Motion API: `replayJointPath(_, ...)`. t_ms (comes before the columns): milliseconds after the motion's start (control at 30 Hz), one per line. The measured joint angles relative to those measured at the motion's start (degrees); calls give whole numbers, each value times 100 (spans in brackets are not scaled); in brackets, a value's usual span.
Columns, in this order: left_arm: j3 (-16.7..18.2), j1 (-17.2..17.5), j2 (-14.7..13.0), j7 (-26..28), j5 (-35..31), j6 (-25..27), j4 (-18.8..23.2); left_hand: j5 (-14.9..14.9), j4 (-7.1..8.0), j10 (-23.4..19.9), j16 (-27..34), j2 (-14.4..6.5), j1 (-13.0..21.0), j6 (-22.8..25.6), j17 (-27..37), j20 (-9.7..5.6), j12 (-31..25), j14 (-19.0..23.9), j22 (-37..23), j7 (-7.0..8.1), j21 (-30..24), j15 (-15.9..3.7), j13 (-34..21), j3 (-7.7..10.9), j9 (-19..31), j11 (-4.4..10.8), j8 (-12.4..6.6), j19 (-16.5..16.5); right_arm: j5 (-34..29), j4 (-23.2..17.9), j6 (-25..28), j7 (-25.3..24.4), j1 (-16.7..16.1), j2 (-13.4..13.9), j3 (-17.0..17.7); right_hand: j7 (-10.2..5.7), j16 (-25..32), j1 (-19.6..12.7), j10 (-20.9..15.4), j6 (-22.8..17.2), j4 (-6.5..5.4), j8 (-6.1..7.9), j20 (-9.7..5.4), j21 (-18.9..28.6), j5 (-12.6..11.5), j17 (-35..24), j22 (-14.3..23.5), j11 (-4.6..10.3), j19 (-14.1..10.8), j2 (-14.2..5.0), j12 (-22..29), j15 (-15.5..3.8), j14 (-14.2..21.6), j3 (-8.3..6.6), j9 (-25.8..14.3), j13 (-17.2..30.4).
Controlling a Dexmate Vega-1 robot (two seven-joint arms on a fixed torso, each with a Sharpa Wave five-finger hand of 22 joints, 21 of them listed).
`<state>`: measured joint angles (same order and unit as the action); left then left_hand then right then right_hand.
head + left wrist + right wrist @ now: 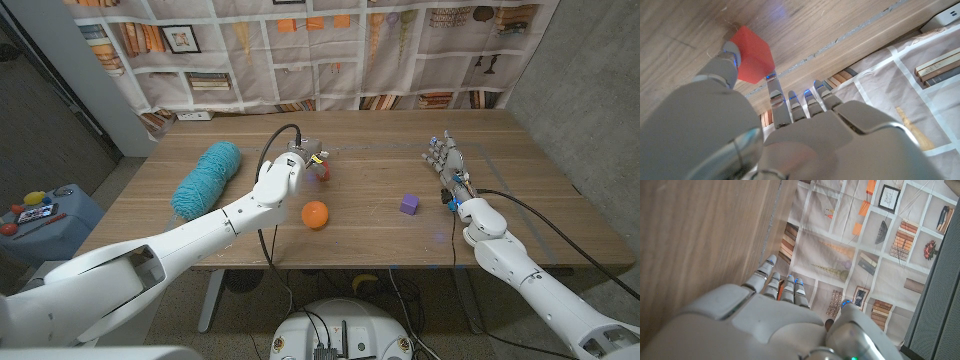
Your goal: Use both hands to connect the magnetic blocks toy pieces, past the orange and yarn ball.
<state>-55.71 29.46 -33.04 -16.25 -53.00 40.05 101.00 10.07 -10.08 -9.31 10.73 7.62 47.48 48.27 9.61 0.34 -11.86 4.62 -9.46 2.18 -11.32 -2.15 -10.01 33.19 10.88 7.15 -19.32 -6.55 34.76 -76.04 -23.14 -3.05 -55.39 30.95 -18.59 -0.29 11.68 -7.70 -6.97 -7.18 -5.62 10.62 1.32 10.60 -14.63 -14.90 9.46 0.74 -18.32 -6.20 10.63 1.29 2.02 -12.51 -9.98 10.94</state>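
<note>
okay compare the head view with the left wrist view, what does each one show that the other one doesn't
Head view: the teal yarn ball, the round orange, the small purple cube block and the open right hand.

Left wrist view: the red cube block seen clearly, the left hand's fingers touching it.

Both: the left hand, the wooden table and the bookshelf-print backdrop.

Your left arm reaches far forward over the middle of the table, and your left hand (303,160) has the thumb and one finger closed on the red cube block in a pinch, the other fingers (810,102) straight. Your right arm stays near the right side. Your right hand (447,163) has its fingers (771,277) straight and together, holding nothing.
</note>
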Motion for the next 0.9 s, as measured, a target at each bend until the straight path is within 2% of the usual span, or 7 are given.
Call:
replayJointPath(267,122,75,-62,187,196,16,129,0,23,-31,-15,7,7,0,0,-4,15,0,0,1,0,0,0,-23,-2,31,8,-3,-75,-305,25,-71,-172,182,23,26,0,0,-84,-109,33,0,-42,0,0,28,-13,21,-42,0,40,-68,67,-33,0,0)
replayJointPath(333,296,200,-160,255,265,-3,284,-1,24,-31,-15,7,7,12,0,-4,21,0,0,-8,0,0,0,-24,-4,31,9,-3,-214,-388,80,-148,-216,250,30,15,0,0,-124,-124,33,21,-61,0,0,40,-14,17,-61,0,40,-68,67,-32,0,0)
replayJointPath(633,573,446,-298,576,606,-88,527,11,24,-62,-15,-6,27,46,0,-17,21,22,0,-31,0,22,1,-70,-12,62,22,-17,-534,-824,193,-240,-435,634,78,-13,0,-2,-184,-151,66,46,-61,0,0,78,-14,19,-60,-2,62,-120,119,-65,0,0)
replayJointPath(700,614,480,-316,649,669,-95,562,11,24,-62,-14,-3,43,69,0,-26,21,59,0,-54,0,7,1,-70,-12,62,19,-25,-572,-884,201,-259,-470,683,90,-13,0,-63,-186,-151,88,46,-61,0,0,80,-13,18,-60,-63,62,-129,128,-88,0,0)
replayJointPath(867,614,480,-316,887,856,-141,562,11,43,-124,-14,-4,42,69,1,-24,20,72,0,-54,0,9,1,-89,6,81,3,-65,-572,-1095,201,-259,-601,856,117,-44,0,-63,-204,-183,88,46,-60,0,18,79,-13,-2,-60,-59,62,-127,130,-88,0,0)
replayJointPath(900,778,641,-389,926,888,-147,713,11,47,-134,-14,-4,42,69,0,-24,20,72,0,-54,0,9,1,-94,13,72,3,-65,-853,-1137,237,-396,-624,889,124,-45,0,-99,-204,-183,105,46,-61,0,24,79,-13,-2,-60,-23,62,-105,152,-104,0,0)
